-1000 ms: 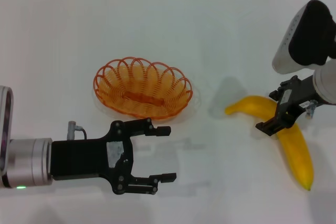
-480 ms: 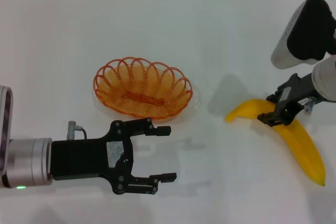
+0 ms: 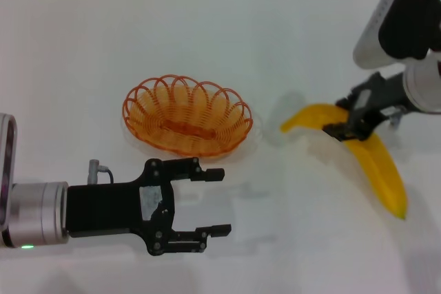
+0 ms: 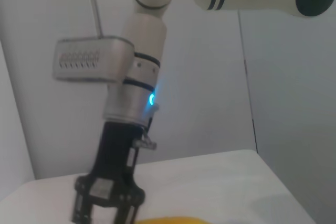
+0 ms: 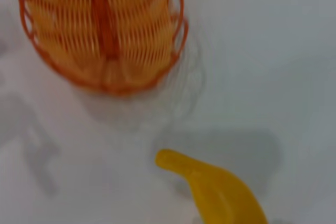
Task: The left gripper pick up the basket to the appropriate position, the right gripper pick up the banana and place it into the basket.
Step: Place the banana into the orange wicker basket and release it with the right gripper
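The right gripper (image 3: 342, 131) is clamped across the banana (image 3: 368, 160) near its bend, one finger on each side of the fruit, with the black arm and white-grey housing rising toward the upper right of the head view. The banana hangs tilted in this grip: its stem end (image 3: 288, 125) points toward the basket (image 3: 187, 116), and its longer portion slopes down and away to the dark tip at the robot's right. A soft shadow lies on the white table (image 3: 289, 46) beside the stem end, apart from the fruit, consistent with the banana being clear of the surface. The basket sits upright on the table, left of the banana and well apart from it, and holds nothing. The left gripper (image 3: 212, 202) is low over the table just in front of the basket, its fingers spread wide and holding nothing, not touching the basket rim. In the right wrist view, the basket (image 5: 102, 30) and the stem end of the banana (image 5: 215, 192) appear with bare table between them. The left wrist view shows the right gripper (image 4: 105, 203) pointing down at the table, with a sliver of yellow at its fingers.
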Controlling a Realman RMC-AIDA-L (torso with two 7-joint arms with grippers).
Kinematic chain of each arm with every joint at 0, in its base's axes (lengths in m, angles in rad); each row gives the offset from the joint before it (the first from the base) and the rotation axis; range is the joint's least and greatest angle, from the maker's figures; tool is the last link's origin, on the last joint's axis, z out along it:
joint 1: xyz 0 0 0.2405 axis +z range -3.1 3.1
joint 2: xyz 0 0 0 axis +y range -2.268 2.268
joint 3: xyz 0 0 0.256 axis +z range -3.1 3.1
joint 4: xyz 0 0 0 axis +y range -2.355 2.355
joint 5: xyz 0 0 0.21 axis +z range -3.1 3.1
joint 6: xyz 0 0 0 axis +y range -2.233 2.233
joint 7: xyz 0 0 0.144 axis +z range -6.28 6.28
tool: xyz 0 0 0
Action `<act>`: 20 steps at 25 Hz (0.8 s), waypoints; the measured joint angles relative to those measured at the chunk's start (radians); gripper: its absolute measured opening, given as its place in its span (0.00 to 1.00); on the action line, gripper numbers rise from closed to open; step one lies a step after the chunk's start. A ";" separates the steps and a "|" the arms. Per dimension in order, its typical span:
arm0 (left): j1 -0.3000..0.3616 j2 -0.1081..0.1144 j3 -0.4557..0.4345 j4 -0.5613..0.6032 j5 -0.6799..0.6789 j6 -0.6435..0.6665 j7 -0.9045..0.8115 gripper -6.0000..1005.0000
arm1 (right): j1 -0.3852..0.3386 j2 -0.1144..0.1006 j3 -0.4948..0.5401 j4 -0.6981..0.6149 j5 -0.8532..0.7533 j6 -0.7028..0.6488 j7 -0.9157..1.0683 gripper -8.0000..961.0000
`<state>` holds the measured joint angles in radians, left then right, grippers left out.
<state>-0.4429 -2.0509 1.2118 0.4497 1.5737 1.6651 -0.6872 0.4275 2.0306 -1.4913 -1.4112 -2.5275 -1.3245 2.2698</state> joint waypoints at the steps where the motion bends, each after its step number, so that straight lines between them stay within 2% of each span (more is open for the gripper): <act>1: 0.000 0.000 0.000 0.000 0.000 0.000 0.000 0.70 | 0.000 -0.001 0.000 -0.007 0.019 0.013 -0.014 0.52; 7: -0.003 0.000 0.000 0.000 0.000 -0.001 0.000 0.66 | 0.026 -0.001 -0.005 -0.008 0.168 0.071 -0.150 0.52; 12: -0.011 -0.001 0.000 0.000 0.000 -0.001 0.000 0.66 | 0.097 0.001 -0.066 0.016 0.193 0.091 -0.175 0.52; 20: -0.018 -0.003 0.000 0.000 -0.007 0.001 0.000 0.66 | 0.232 0.005 -0.202 0.121 0.229 0.233 -0.177 0.52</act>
<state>-0.4611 -2.0539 1.2118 0.4494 1.5666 1.6664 -0.6872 0.6596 2.0355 -1.6930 -1.2905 -2.2984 -1.0918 2.0931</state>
